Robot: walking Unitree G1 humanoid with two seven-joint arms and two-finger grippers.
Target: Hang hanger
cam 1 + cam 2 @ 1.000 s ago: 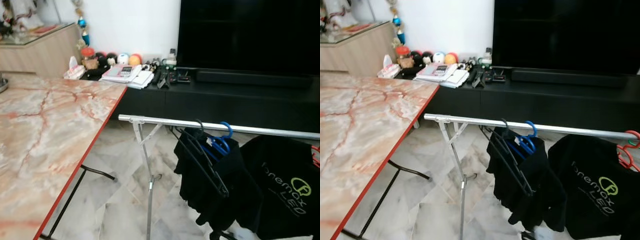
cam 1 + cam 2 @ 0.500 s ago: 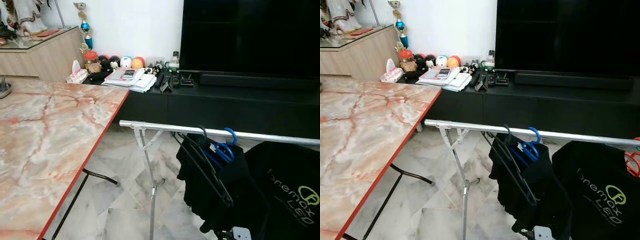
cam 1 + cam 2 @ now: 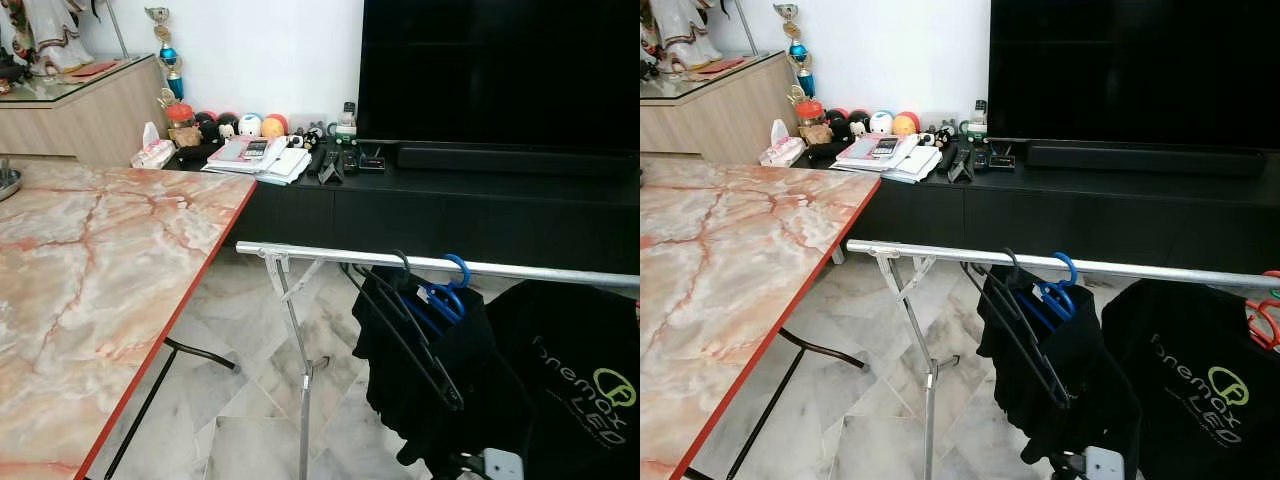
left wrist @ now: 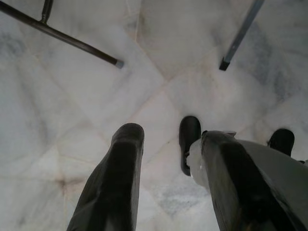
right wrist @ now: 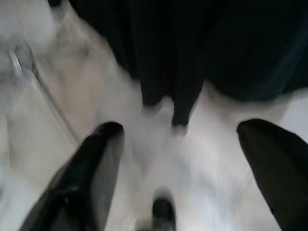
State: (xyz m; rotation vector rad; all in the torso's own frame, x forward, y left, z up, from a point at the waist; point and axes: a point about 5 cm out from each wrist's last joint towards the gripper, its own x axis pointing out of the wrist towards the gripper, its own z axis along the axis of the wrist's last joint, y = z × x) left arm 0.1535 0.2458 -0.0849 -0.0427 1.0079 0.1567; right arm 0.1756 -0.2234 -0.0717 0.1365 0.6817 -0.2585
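Note:
A silver clothes rail [image 3: 330, 253] runs across the middle on a folding stand. From it hang a blue hanger [image 3: 447, 293], black hangers carrying a black garment [image 3: 410, 350] and a black printed T-shirt [image 3: 580, 380]. A red hanger [image 3: 1262, 320] hooks on at the far right. A white part of my right arm [image 3: 500, 465] pokes in under the garments. My right gripper [image 5: 183, 130] is open and empty, low beside the hanging black cloth, in a blurred view. Pointing down at the marble floor, my left gripper [image 4: 171, 137] is open and empty.
A marble table with a red edge [image 3: 190, 290] takes up the left; its black leg bar [image 3: 200, 350] reaches onto the floor. Behind the rack stand a black TV console [image 3: 450, 200] with books and toys [image 3: 260, 155] and a large TV [image 3: 500, 70].
The head view has shifted a little. The white part of my right arm has come further into view at the bottom edge. The hangers on the rail have not moved.

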